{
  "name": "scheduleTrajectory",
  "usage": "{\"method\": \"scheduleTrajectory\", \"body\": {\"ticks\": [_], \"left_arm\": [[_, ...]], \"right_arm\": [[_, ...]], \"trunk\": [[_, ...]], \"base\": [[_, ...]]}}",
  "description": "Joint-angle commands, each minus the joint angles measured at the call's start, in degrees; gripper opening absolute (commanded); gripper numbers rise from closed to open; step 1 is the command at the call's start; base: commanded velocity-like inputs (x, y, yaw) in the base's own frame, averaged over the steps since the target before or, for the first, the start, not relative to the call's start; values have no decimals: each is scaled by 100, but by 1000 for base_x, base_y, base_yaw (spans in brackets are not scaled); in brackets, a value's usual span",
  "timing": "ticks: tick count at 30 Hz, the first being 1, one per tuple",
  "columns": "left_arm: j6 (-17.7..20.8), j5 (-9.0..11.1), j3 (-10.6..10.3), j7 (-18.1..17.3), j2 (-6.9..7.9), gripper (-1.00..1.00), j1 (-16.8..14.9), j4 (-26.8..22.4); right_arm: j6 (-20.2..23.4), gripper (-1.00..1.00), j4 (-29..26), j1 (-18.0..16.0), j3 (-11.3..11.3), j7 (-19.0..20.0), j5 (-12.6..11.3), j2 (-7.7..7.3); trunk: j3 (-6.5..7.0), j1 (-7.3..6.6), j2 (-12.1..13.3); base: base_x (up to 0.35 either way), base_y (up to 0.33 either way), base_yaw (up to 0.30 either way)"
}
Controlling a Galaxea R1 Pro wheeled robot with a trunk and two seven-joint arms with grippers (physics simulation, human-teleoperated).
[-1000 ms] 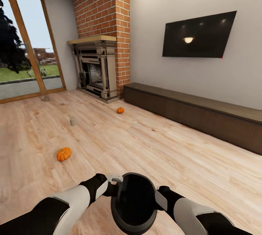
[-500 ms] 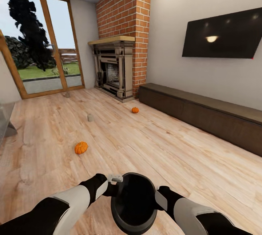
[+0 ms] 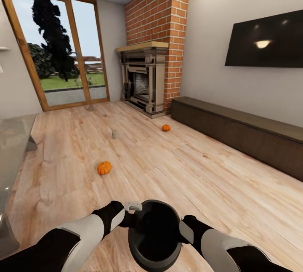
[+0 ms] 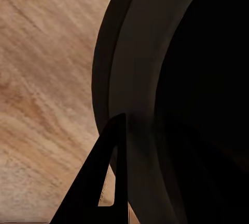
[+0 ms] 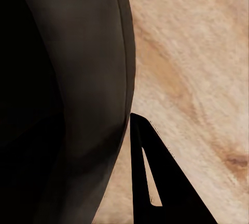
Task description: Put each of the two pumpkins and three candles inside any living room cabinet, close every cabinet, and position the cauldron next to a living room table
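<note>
Cauldron (image 3: 154, 235): black pot carried between both arms, low in front of the trunk, so the base can roll with it
Left hand (image 4: 111, 182): one dark finger lies against the cauldron's outer wall; whether it grips cannot be told
Right hand (image 5: 148, 174): likewise pressed to the opposite wall; grip unclear
Pumpkins: nearer pumpkin (image 3: 104, 167) and farther pumpkin (image 3: 166, 127), both loose on the wooden floor (image 3: 176, 171), well apart
Candles: one candle (image 3: 115, 134) on the floor between them; a second (image 3: 90, 107) by the glass door (image 3: 63, 53)
Cabinet (image 3: 244, 133): along the wall under the TV (image 3: 267, 40), all fronts closed; nothing stowed yet
</note>
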Motion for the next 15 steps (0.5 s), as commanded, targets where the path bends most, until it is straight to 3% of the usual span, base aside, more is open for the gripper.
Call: {"method": "scheduleTrajectory", "body": {"ticks": [1,15], "left_arm": [[17,-114,-192,40,0,-100,-1,14],[17,-114,-192,40,0,-100,-1,9]], "right_arm": [[-25,-100,-81,-7,-208,-24,119,1],[-29,-100,-79,-7,-213,-26,115,1]], "trunk": [[-5,-2,-3],[-5,-2,-3]], "base": [[0,0,288],[0,0,293]]}}
